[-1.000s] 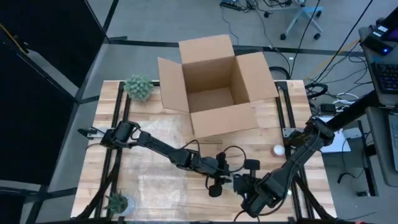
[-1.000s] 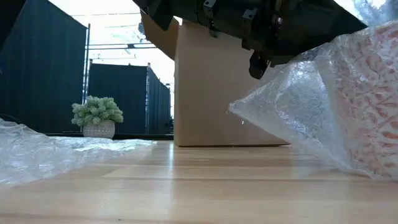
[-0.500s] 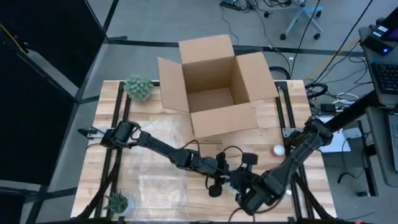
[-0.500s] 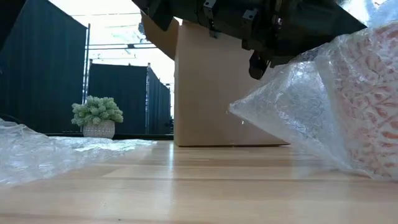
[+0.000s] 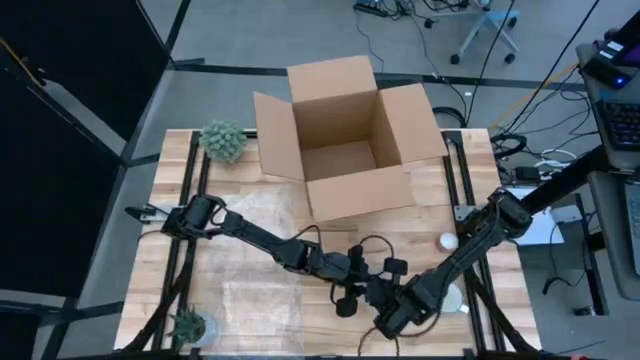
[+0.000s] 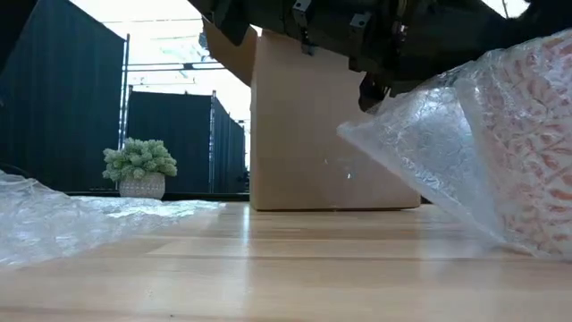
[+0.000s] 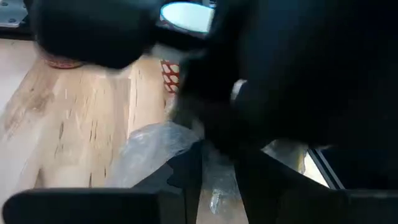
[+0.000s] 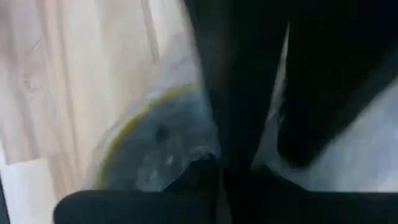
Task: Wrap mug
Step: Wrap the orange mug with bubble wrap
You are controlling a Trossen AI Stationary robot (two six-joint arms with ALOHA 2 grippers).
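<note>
A: Item, mug (image 6: 536,152)?
B: Red-patterned, inside bubble wrap (image 6: 429,152), near right of counter (image 5: 230,270), beneath both tools.

A: Tools?
B: Left tool (image 5: 352,292) and right tool (image 5: 392,312) nearly touching above it; grip on either cannot be told. Left arm stretched low across; right folded in from right.

A: Nearer arm?
B: Judged equal.

An open cardboard box (image 5: 345,135) is sitting at the far middle of the table (image 5: 225,270), a small plant (image 5: 223,140) to its left. Both arms are meeting near the table's near edge, the left gripper (image 5: 358,283) and right gripper (image 5: 388,315) close together over bubble wrap (image 5: 255,295).
</note>
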